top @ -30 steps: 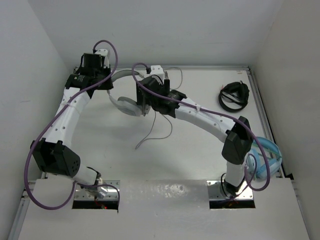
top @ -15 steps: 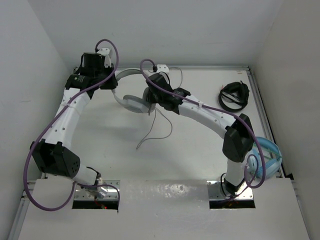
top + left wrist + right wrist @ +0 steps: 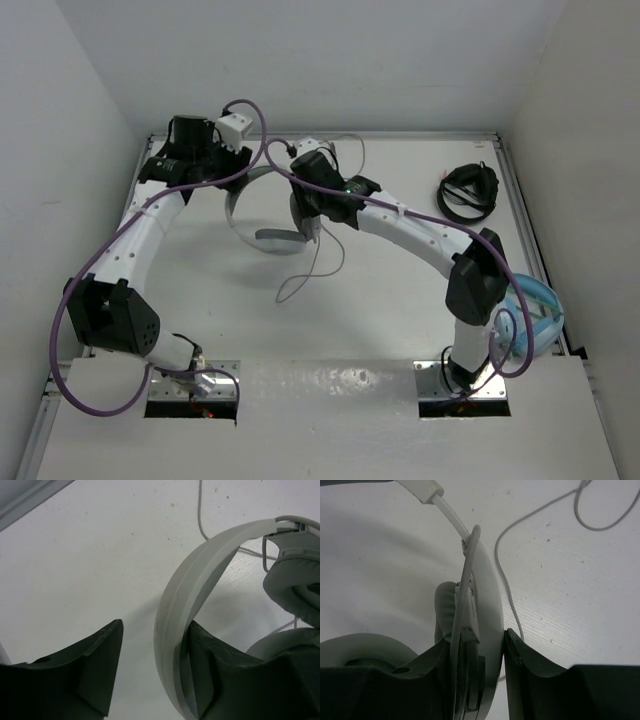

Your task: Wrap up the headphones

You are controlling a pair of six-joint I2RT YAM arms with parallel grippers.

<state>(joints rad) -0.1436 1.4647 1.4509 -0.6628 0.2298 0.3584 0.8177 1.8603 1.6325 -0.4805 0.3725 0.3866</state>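
Over on the left, the left tool (image 3: 155,630) was wide. The band (image 3: 200,575) of the headphones (image 3: 278,238) ran between its fingers and leaned on one of them. A gap showed on the other side, so the band was not pinched. The headphones were at the back of the bench (image 3: 400,300), between the two arms. Next to them, the right tool (image 3: 476,642) was squeezed tight on one earcup (image 3: 485,595). The thin cable (image 3: 318,262) trailed loose over the bench toward the near side.

To wrap well, the left tool should likely close and hold the band firm. Then the right tool could let go, pick up the cable close to the cup, and wind it in snug, even loops without tugging. Far to the right lay the black headphones (image 3: 468,192) and the light blue headphones (image 3: 532,318), well apart.
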